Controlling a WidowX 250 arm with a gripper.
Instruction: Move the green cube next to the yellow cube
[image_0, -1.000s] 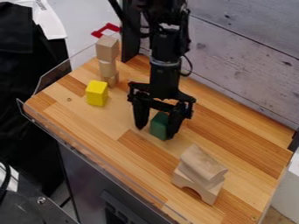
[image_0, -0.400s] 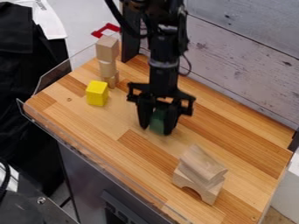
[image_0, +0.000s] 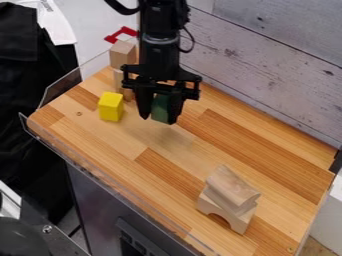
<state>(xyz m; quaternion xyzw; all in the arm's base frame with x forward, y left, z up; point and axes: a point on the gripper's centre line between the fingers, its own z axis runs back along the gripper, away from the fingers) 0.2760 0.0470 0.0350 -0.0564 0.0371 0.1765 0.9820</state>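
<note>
Black gripper (image_0: 159, 118) closed on the green cube (image_0: 161, 108)

smooth striped wood tabletop (image_0: 194, 170), matt yellow cube (image_0: 111, 106), clear plastic edging (image_0: 60, 92)

A knotty whitewashed plank wall (image_0: 274, 65) lines one side of a striped brown wooden tabletop (image_0: 267, 160), a clear plastic guard (image_0: 40, 135) edging the opposite side.
</note>
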